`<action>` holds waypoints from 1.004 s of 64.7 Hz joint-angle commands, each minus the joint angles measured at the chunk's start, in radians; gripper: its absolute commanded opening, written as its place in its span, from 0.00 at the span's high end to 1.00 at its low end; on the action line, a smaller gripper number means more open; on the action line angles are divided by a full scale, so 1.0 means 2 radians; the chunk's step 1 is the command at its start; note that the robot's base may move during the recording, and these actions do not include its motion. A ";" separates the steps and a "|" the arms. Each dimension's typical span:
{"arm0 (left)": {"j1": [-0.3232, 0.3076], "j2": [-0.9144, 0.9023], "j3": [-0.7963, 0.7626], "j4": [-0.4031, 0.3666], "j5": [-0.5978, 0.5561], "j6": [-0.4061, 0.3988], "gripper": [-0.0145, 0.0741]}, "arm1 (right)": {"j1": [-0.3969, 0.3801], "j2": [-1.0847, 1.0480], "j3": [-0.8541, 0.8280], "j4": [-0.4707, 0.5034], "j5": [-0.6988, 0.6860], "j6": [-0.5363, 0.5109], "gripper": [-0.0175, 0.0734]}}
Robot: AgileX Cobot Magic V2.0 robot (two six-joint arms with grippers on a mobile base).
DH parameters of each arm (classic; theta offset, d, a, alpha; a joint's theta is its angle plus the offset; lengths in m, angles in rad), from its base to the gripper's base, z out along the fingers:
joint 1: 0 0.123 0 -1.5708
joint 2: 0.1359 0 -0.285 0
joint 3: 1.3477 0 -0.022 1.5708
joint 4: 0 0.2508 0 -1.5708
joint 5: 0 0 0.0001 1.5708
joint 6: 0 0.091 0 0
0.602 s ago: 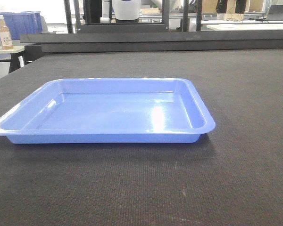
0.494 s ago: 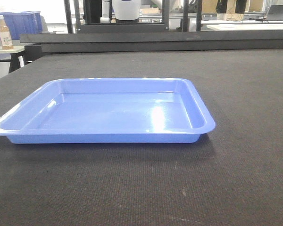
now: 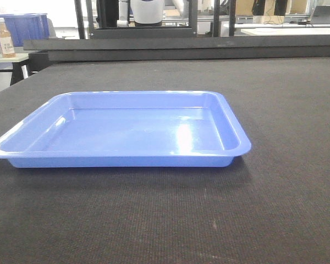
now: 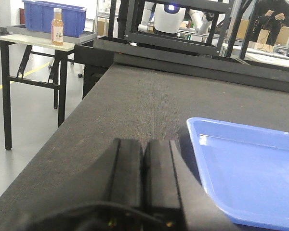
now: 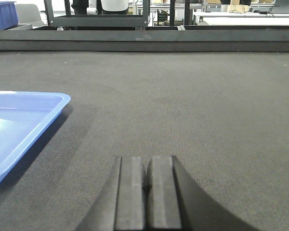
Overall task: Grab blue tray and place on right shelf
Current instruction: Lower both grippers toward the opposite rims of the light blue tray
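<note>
The blue tray [image 3: 126,132] lies flat and empty on the dark felt table, left of centre in the front view. It also shows in the left wrist view [image 4: 250,173] and in the right wrist view [image 5: 19,125]. My left gripper [image 4: 143,144] is shut and empty, low over the table just left of the tray's left rim. My right gripper [image 5: 145,161] is shut and empty, low over the table well to the right of the tray. Neither gripper shows in the front view. The right shelf is out of view.
A raised black ledge [image 3: 181,47] runs along the table's far edge. To the far left stands a side table [image 4: 33,41] with a dark blue bin [image 4: 53,17] and a bottle [image 4: 57,26]. The table's left edge [image 4: 62,139] drops to the floor.
</note>
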 commanded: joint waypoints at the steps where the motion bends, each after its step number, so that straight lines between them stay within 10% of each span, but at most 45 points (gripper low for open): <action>1: 0.001 -0.006 0.014 0.001 -0.052 -0.003 0.89 | 0.001 -0.010 -0.011 -0.002 -0.047 -0.003 0.75; 26: 0.001 -0.004 -0.011 0.001 -0.130 -0.003 0.89 | 0.001 -0.010 -0.063 -0.001 -0.094 -0.003 0.75; 41: 0.000 0.051 -0.232 0.033 0.118 0.006 0.85 | 0.001 0.048 -0.245 -0.001 0.046 -0.003 0.73; 60: 0.000 0.195 -0.369 0.003 0.243 0.012 0.44 | 0.008 0.210 -0.316 -0.001 0.078 -0.003 0.11; 65: -0.001 0.230 -0.388 -0.023 0.252 0.023 0.42 | 0.025 0.245 -0.335 0.001 0.079 -0.003 0.12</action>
